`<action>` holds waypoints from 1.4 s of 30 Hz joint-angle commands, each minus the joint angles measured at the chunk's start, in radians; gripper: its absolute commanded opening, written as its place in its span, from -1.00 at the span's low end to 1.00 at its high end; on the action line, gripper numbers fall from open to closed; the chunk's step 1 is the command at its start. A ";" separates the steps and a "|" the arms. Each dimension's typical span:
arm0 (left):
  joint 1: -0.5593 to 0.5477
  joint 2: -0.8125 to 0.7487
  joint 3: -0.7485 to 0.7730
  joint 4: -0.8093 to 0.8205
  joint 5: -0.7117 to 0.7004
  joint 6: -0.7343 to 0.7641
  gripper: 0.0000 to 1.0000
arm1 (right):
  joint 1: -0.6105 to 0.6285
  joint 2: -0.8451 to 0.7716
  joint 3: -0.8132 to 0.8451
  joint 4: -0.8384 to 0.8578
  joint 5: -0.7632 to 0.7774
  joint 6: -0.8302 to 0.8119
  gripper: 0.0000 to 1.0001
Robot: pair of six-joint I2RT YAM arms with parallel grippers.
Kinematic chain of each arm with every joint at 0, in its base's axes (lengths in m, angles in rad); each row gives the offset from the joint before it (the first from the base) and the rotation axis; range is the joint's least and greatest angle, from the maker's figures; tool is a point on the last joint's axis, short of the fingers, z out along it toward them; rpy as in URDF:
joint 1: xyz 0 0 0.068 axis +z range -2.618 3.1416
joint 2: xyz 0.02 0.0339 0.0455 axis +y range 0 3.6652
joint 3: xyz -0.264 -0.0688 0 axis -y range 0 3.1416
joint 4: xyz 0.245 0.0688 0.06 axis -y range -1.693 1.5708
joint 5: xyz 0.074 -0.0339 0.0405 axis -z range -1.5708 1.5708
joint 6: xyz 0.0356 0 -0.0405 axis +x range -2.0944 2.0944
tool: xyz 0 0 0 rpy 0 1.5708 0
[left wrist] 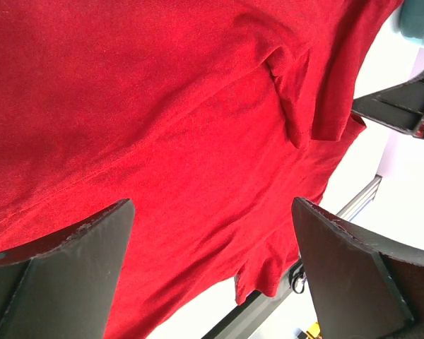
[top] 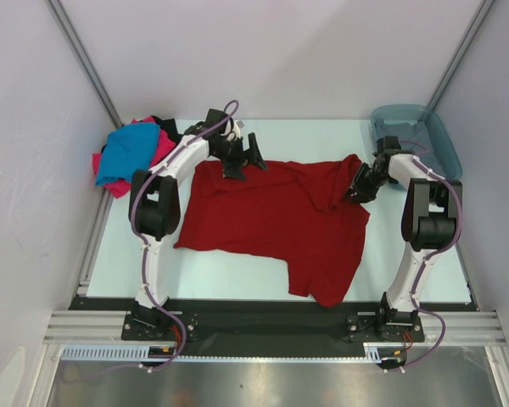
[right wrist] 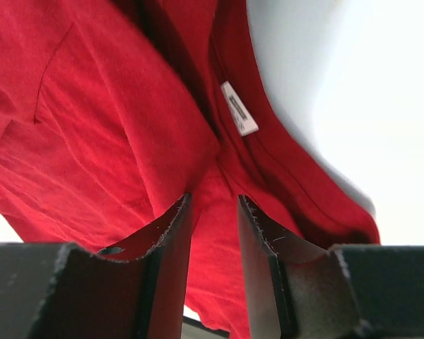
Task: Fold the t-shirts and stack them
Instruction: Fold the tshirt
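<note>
Your right gripper (right wrist: 214, 199) is holding jaws slightly apart near the collar of the dark red t-shirt (top: 263, 225), centre right; left gripper (left wrist: 212, 203) is hovering, jaws wide. Limp cloth: pinch an edge.

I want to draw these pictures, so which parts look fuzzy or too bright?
Right wrist view: the space beyond the red t-shirt is washed-out white, and the shirt's label is a bit soft, its print unreadable. Left wrist view: the cloth weave looks crisp, but the right edge is glaringly bright. Top view: even light, nothing blurred.
</note>
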 commanded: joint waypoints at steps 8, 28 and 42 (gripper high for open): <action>0.012 -0.067 -0.002 -0.017 -0.011 0.026 1.00 | 0.018 0.059 -0.016 0.092 -0.088 0.033 -0.25; 0.017 -0.064 -0.008 -0.016 -0.002 0.026 1.00 | 0.029 0.099 -0.056 0.118 -0.099 0.036 -0.82; 0.017 -0.047 -0.005 0.007 0.015 0.010 1.00 | 0.041 -0.096 0.046 -0.092 0.013 -0.053 -1.00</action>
